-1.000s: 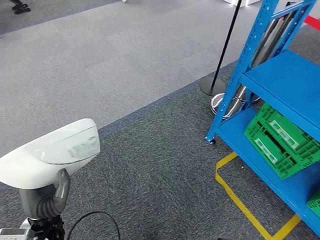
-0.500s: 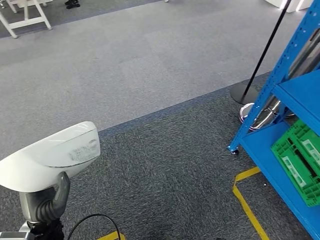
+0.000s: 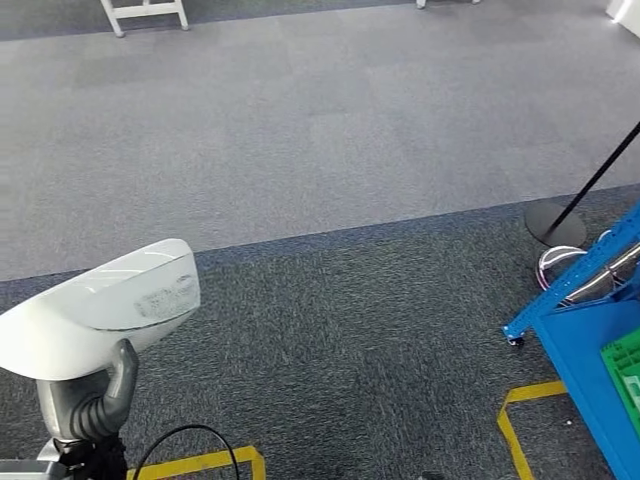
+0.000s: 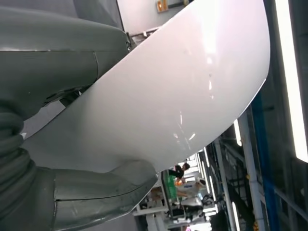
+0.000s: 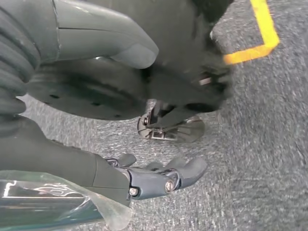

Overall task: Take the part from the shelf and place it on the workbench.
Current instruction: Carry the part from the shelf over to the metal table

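Currently my left hand (image 3: pixel 87 405) holds the white part (image 3: pixel 98 305) at the lower left of the head view. The grey thumb (image 3: pixel 121 385) presses up against the underside of the part, and the part sits across the top of the hand, its long curved body reaching out to both sides. In the left wrist view the part (image 4: pixel 174 96) lies directly against the hand (image 4: pixel 54 192): the thumb (image 4: pixel 105 185) runs along one face of the smooth white shell and a grey cover lies along the other.

My right hand (image 5: pixel 109 159) hangs over the carpet. Its dark fingers (image 5: pixel 171 175) are stretched out and slightly apart, and they grip nothing.

The floor is carpet (image 3: pixel 324 150), light grey farther away and dark grey (image 3: pixel 355 340) near me, with a straight seam between the two. Yellow tape (image 3: pixel 521 420) marks corners on the dark carpet. A black cable (image 3: pixel 185 440) loops beside my left hand.

The blue shelf (image 3: pixel 581 340) stands at the right edge of the head view, well apart from the part. A green crate (image 3: pixel 626 370) rests on its lowest level. A black post with a round base (image 3: pixel 555 222) stands just beyond the shelf. White frame legs (image 3: pixel 143 12) stand at the far edge of the light carpet.
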Available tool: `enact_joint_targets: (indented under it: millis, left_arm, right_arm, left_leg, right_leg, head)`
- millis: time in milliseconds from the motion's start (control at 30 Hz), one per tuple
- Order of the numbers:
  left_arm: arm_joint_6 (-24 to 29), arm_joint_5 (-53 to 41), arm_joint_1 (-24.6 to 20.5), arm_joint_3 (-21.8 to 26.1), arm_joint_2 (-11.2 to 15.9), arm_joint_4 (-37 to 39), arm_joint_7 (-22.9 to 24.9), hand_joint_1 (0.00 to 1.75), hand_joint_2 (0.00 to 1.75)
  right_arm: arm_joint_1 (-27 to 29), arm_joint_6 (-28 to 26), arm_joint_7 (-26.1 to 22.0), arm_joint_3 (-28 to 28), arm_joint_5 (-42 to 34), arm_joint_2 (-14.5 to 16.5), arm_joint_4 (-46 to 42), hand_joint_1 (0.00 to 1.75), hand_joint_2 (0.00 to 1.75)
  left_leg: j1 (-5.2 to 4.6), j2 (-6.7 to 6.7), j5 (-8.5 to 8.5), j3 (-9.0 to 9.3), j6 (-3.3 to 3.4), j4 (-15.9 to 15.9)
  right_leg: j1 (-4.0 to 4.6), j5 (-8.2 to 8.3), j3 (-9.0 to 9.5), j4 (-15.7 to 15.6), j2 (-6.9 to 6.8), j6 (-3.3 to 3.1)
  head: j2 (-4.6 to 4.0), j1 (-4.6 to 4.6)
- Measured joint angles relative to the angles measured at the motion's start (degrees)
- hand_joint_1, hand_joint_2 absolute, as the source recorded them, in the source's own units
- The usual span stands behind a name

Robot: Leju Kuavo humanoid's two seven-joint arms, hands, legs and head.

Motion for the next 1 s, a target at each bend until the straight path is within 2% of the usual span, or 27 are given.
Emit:
enact_joint_targets:
  millis: [33,67,100,133,167,200,233,267,333,367,400,467,500,533,567,600,633,700,733,767,833,867,900,967,1000]
  left_arm:
    - [0.0,-0.1,0.0,0.0,0.0,0.0,0.0,1.75,1.75]
    - [0.0,-0.1,0.0,0.0,0.0,0.0,0.0,1.75,1.75]
    - [0.0,-0.2,0.0,0.0,0.0,0.0,0.0,1.75,1.75]
    - [0.0,-0.3,0.0,0.0,0.0,0.0,0.0,1.75,1.75]
    - [0.0,-0.4,0.0,0.0,0.0,0.0,0.0,1.75,1.75]
    - [0.0,-0.4,0.0,0.0,0.0,0.0,0.1,1.75,1.75]
    - [0.0,-0.5,0.0,0.0,0.0,0.0,0.1,1.75,1.75]
    - [0.0,-0.5,0.1,0.0,0.0,0.0,0.2,1.75,1.75]
    - [0.0,-0.5,0.2,0.0,0.0,0.0,0.2,1.75,1.75]
    - [0.0,-0.5,0.3,0.1,0.1,0.0,0.2,1.75,1.75]
    - [0.0,-0.5,0.2,0.0,0.1,0.0,0.2,1.75,1.75]
    - [0.0,-0.7,0.1,0.0,0.1,0.0,0.2,1.75,1.75]
    - [0.0,-0.8,0.1,0.0,0.2,0.0,0.2,1.75,1.75]
    - [-0.1,-0.9,0.1,0.0,0.2,0.0,0.2,1.75,1.75]
    - [-0.2,-0.9,0.1,0.0,0.2,0.0,0.3,1.75,1.75]
    - [-0.3,-1.0,0.0,0.1,0.3,0.0,0.3,1.75,1.75]
    - [-0.4,-1.0,0.0,0.1,0.3,0.0,0.3,1.75,1.75]
    - [-0.7,-1.0,-0.2,0.1,0.3,0.0,0.4,1.75,1.75]
    - [-0.8,-1.0,-0.3,0.1,0.3,0.0,0.4,1.75,1.75]
    - [-0.9,-0.9,-0.5,0.1,0.3,0.0,0.4,1.75,1.75]
    - [-1.0,-0.7,-0.5,0.2,0.4,-0.1,0.4,1.75,1.75]
    - [-1.1,-0.6,-0.4,0.2,0.4,-0.1,0.4,1.75,1.75]
    - [-1.1,-0.5,-0.3,0.3,0.3,-0.1,0.4,1.75,1.75]
    - [-1.2,-0.5,-0.2,0.3,0.3,-0.1,0.4,1.75,1.75]
    - [-1.2,-0.5,-0.2,0.3,0.3,-0.1,0.4,1.75,1.75]
  right_arm:
    - [0.1,0.0,0.2,0.0,0.1,0.0,0.0,0.00,1.75]
    - [0.2,0.0,0.3,0.0,0.2,0.0,0.0,0.00,1.75]
    - [0.3,0.0,0.4,0.1,0.3,0.0,0.0,0.00,1.75]
    - [0.3,0.0,0.4,0.1,0.4,0.0,0.0,0.00,1.75]
    - [0.3,0.0,0.4,0.1,0.4,0.0,0.0,0.00,1.75]
    - [0.3,0.0,0.4,0.1,0.4,0.0,0.1,0.00,1.75]
    - [0.2,0.0,0.3,0.1,0.4,0.0,0.1,0.00,1.75]
    - [0.2,0.1,0.3,0.1,0.4,0.1,0.1,0.00,1.75]
    - [0.2,0.1,0.2,0.2,0.5,0.1,0.1,0.00,1.75]
    - [0.2,0.1,0.2,0.2,0.5,0.2,0.1,0.00,1.75]
    - [0.2,0.1,0.2,0.2,0.5,0.3,0.1,0.00,1.75]
    - [0.2,0.1,0.1,0.3,0.5,0.4,0.1,0.00,1.75]
    - [0.2,0.1,0.1,0.3,0.4,0.4,0.1,0.00,1.75]
    - [0.3,0.2,0.0,0.3,0.4,0.4,0.1,0.00,1.75]
    - [0.2,0.2,0.0,0.2,0.4,0.4,0.1,0.00,1.75]
    - [0.2,0.2,0.0,0.2,0.3,0.4,0.1,0.00,1.75]
    - [0.1,0.2,0.0,0.2,0.3,0.4,0.1,0.00,1.75]
    - [-0.1,0.3,-0.1,0.2,0.3,0.5,0.1,0.00,1.75]
    - [-0.1,0.3,-0.1,0.2,0.2,0.6,0.1,0.00,1.75]
    - [-0.2,0.3,-0.1,0.2,0.1,0.6,0.1,0.00,1.75]
    - [-0.3,0.3,-0.2,0.2,0.0,0.7,0.1,0.00,1.75]
    - [-0.3,0.3,-0.2,0.2,0.1,0.8,0.1,0.00,1.75]
    - [-0.4,0.2,-0.2,0.2,0.2,0.9,0.1,0.00,1.75]
    - [-0.4,0.1,-0.2,0.3,0.5,1.0,0.0,0.00,1.75]
    - [-0.4,0.1,0.0,0.3,0.6,1.0,0.0,0.00,1.75]
  left_leg:
    - [0.00,-0.79,-0.02,0.03,0.03,0.0]
    - [0.02,-1.62,-0.04,0.08,0.02,0.1]
    - [0.08,-2.47,-0.08,0.16,-0.05,0.1]
    - [0.18,-3.30,-0.17,0.24,-0.20,0.3]
    - [0.20,-4.05,-0.33,0.23,-0.45,0.5]
    - [0.23,-4.78,-0.46,0.08,-0.73,0.8]
    - [0.28,-5.44,-0.50,-0.13,-1.05,1.0]
    - [0.31,-6.08,-0.44,-0.38,-1.38,1.1]
    - [0.49,-6.95,-0.31,-0.72,-1.92,1.2]
    - [0.42,-6.06,-0.68,-0.99,-2.20,1.8]
    - [0.34,-4.52,-1.64,-1.65,-2.46,3.2]
    - [0.25,-0.99,-4.99,-4.48,-2.93,9.6]
    - [0.35,-0.30,-6.61,-6.27,-3.09,13.4]
    - [0.46,-0.06,-7.44,-7.57,-3.19,16.2]
    - [0.55,0.05,-7.19,-8.02,-3.23,17.2]
    - [0.61,0.23,-5.85,-7.37,-3.21,15.9]
    - [0.61,0.79,-3.75,-5.72,-3.07,12.6]
    - [0.10,3.57,-0.81,-2.00,-2.50,5.1]
    - [-0.22,4.77,-0.34,-0.92,-2.15,2.8]
    - [-0.52,5.40,-0.53,-0.58,-1.86,1.8]
    - [-0.54,4.27,-0.58,-0.63,-1.34,1.2]
    - [-0.37,3.52,-0.47,-0.51,-1.06,1.0]
    - [-0.16,2.81,-0.33,-0.36,-0.75,0.7]
    - [0.15,1.45,-0.19,-0.20,-0.29,0.5]
    - [0.19,0.68,-0.18,-0.22,-0.18,0.5]
  right_leg:
    - [0.00,-0.31,-1.52,2.3,0.22,0.05]
    - [-0.02,0.54,-2.13,2.7,0.32,0.08]
    - [-0.06,2.46,-1.66,0.8,0.48,0.10]
    - [-0.17,5.00,-0.32,-2.9,1.08,0.12]
    - [-0.34,6.91,1.21,-6.8,2.54,0.15]
    - [-0.52,8.12,2.69,-9.9,3.92,0.08]
    - [-0.63,8.60,3.63,-11.9,5.01,-0.04]
    - [-0.62,8.38,4.05,-12.4,5.53,-0.24]
    - [-0.57,8.49,4.34,-12.7,4.25,-0.88]
    - [-0.58,8.54,4.46,-12.8,3.52,-1.23]
    - [-0.61,8.55,4.57,-12.9,2.67,-1.61]
    - [-0.50,8.39,4.74,-13.0,0.91,-2.19]
    - [-0.42,8.27,4.78,-13.0,-0.05,-2.37]
    - [-0.38,8.15,4.85,-13.0,-0.98,-2.46]
    - [-0.36,8.03,4.94,-13.0,-1.86,-2.50]
    - [-0.35,7.90,5.10,-13.0,-2.67,-2.47]
    - [-0.34,7.72,5.35,-13.0,-3.41,-2.40]
    - [-0.20,7.30,5.82,-13.0,-4.65,-2.03]
    - [-0.06,7.11,5.98,-13.0,-5.27,-1.73]
    - [0.07,6.95,6.09,-13.0,-5.91,-1.43]
    - [0.17,6.64,6.37,-13.2,-7.24,-0.83]
    - [0.10,6.23,6.40,-13.0,-6.76,-0.56]
    - [0.02,5.39,6.01,-11.9,-5.48,-0.33]
    - [-0.12,2.43,3.18,-6.0,-1.68,-0.04]
    - [-0.13,0.87,1.01,-1.9,-0.55,0.01]
  head:
    - [-0.01,0.00]
    - [-0.01,0.01]
    - [-0.01,-0.01]
    - [-0.01,0.00]
    - [0.00,0.03]
    - [0.00,0.00]
    - [0.00,0.01]
    - [-0.01,-0.01]
    - [-0.01,-0.02]
    - [-0.01,-0.15]
    - [-0.01,-0.30]
    - [-0.01,-0.61]
    - [0.00,-0.65]
    - [0.00,-0.65]
    - [0.00,-0.65]
    - [0.00,-0.66]
    - [-0.01,-0.66]
    - [-0.01,-0.68]
    - [0.00,-0.67]
    - [0.01,-0.66]
    - [0.01,-0.65]
    - [0.01,-0.55]
    - [0.00,-0.44]
    - [-0.01,-0.11]
    - [-0.01,-0.04]
